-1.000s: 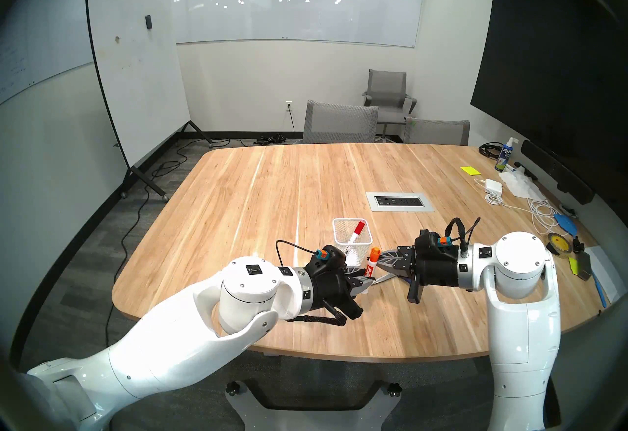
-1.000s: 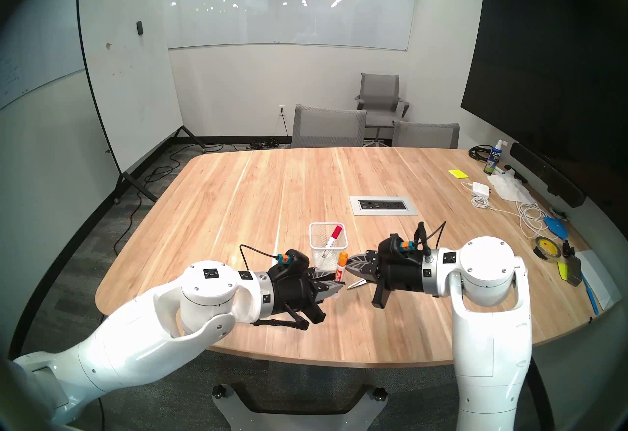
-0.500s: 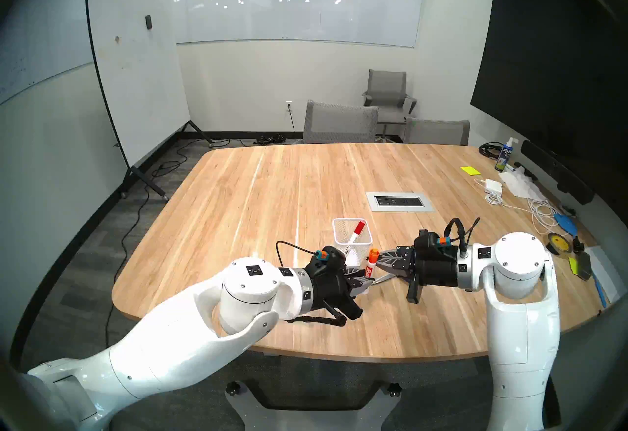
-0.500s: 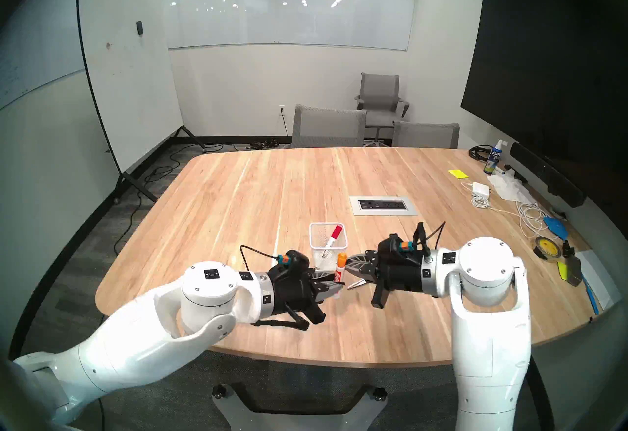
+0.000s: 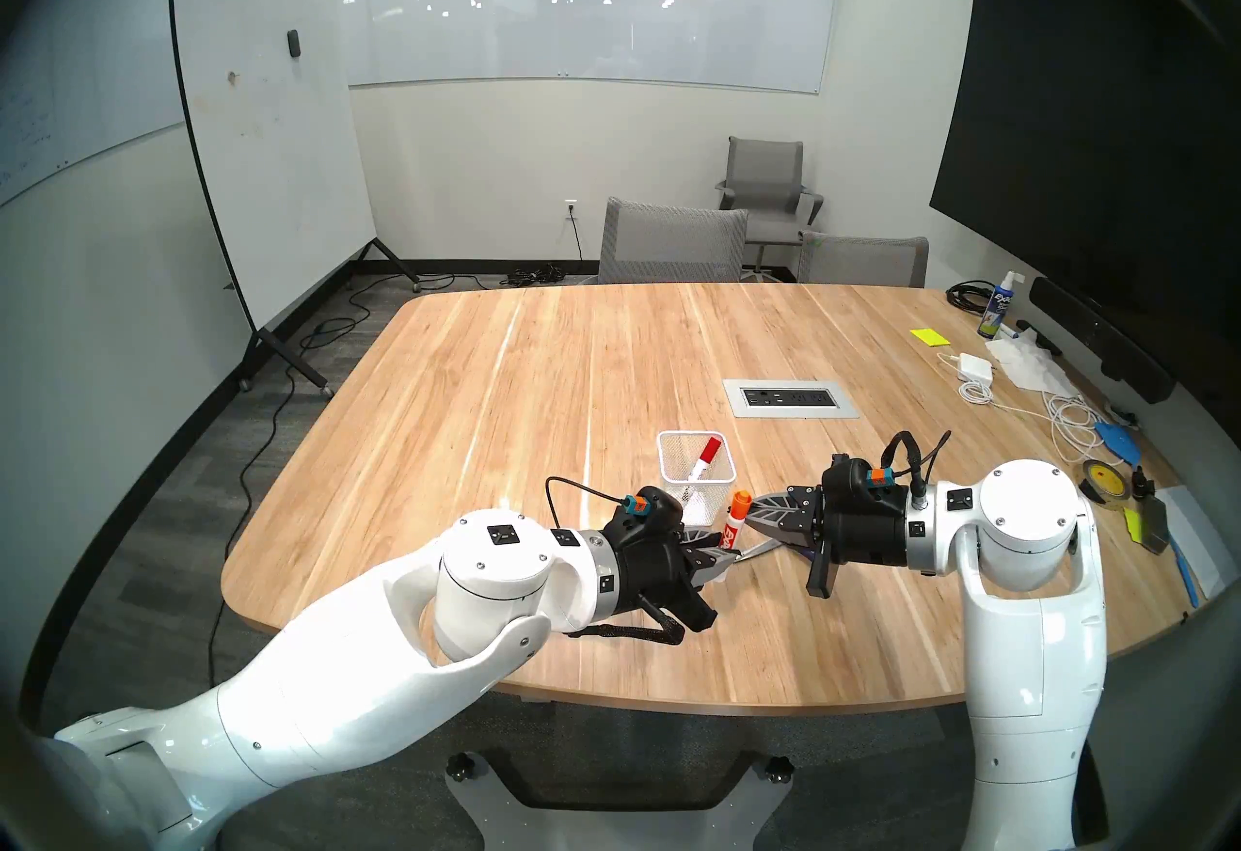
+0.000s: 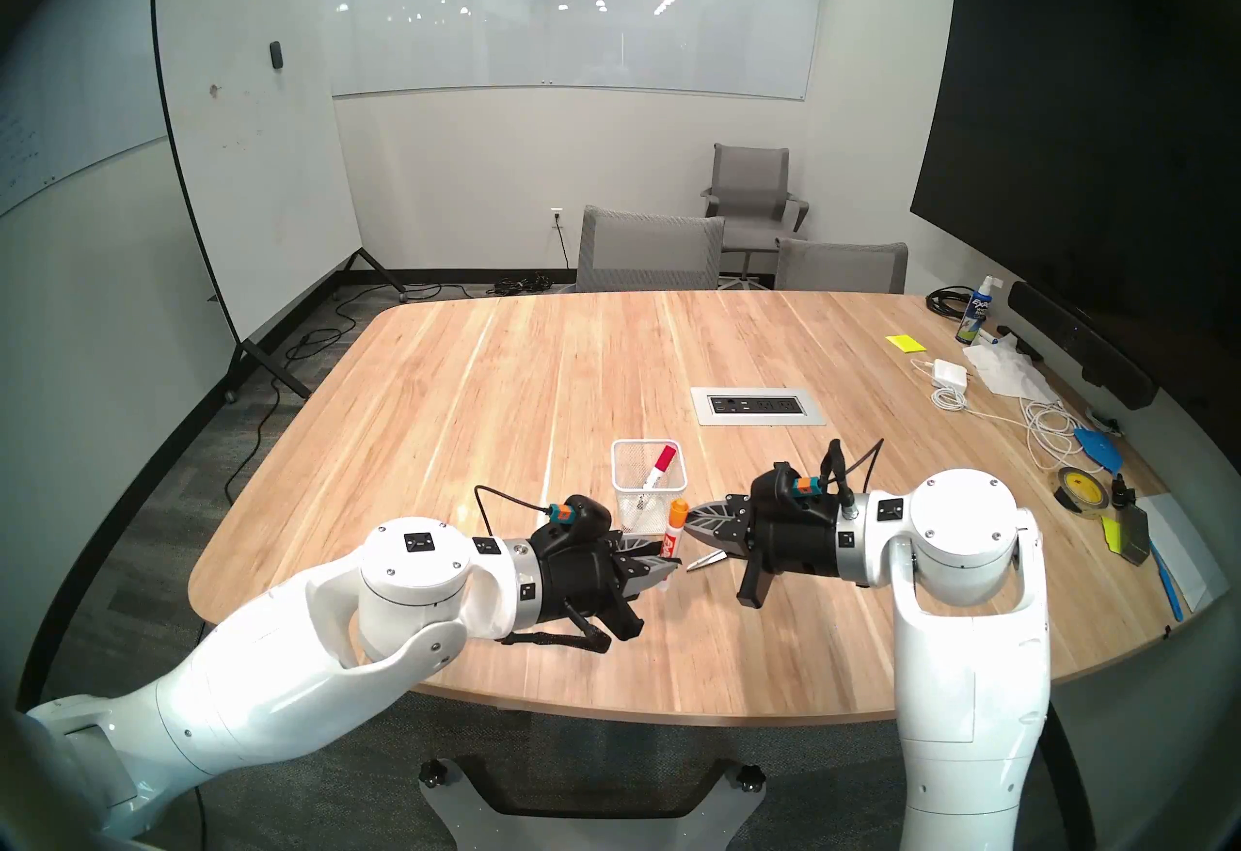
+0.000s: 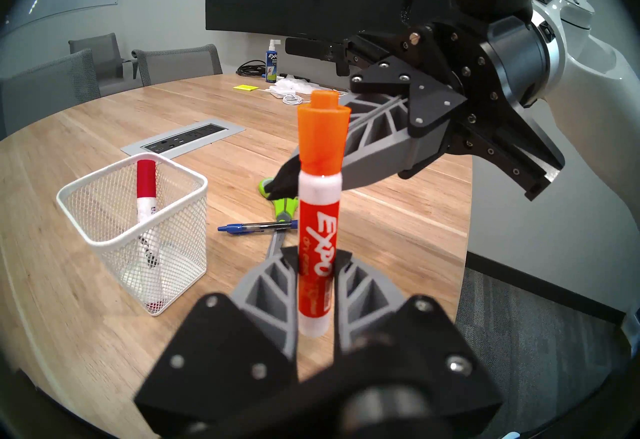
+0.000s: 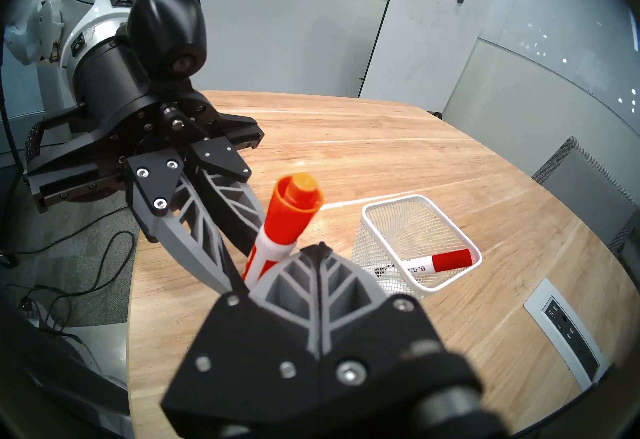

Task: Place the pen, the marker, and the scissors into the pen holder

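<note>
Left gripper [image 7: 317, 267] is clamped on the lower barrel of the orange marker [image 7: 319, 216], held upright above the table [image 5: 470, 400], cap up. Right gripper [image 8: 320, 249] has its fingers pressed together with nothing between them; its tips sit just beside the marker's white collar, on the side away from the left wrist camera; whether they touch it cannot be told. Pen holder [image 7: 138, 234] stands on the table to the left in the left wrist view, near but apart from the held marker; a red marker [image 7: 145, 185] leans inside it. Pen [image 7: 258, 227] lies flat on the table beyond the left gripper, crossing over the scissors [image 7: 282, 208]. The scissors' green handles lie under the right gripper's fingers, partly hidden by them and by the orange marker. Power outlet panel [image 5: 791, 398] is set in the tabletop beyond the holder; cables, charger [image 5: 974, 367] and tape roll [image 5: 1105, 480] lie well apart at the table's right edge.
</note>
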Action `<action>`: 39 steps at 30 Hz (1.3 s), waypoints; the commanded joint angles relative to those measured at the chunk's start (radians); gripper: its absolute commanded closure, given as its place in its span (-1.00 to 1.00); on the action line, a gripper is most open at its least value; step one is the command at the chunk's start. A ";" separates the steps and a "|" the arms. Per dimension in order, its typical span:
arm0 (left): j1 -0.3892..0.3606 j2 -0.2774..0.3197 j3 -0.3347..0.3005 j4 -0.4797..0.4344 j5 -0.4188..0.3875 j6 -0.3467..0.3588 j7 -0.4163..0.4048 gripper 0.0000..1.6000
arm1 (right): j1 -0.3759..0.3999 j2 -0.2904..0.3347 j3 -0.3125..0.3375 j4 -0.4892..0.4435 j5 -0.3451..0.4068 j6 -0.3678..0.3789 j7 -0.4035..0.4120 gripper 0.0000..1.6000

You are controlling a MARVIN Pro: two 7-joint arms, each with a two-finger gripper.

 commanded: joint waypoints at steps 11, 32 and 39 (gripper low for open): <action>0.038 0.043 -0.032 -0.077 -0.011 -0.014 0.038 1.00 | 0.023 0.027 0.018 0.011 0.007 -0.025 0.016 1.00; 0.039 0.064 -0.026 -0.083 0.001 -0.040 0.049 1.00 | -0.011 0.112 0.039 -0.040 0.106 0.009 0.022 -1.00; 0.039 0.058 -0.027 -0.077 0.010 -0.045 0.041 1.00 | -0.007 0.191 0.031 -0.043 0.206 0.119 0.022 -1.00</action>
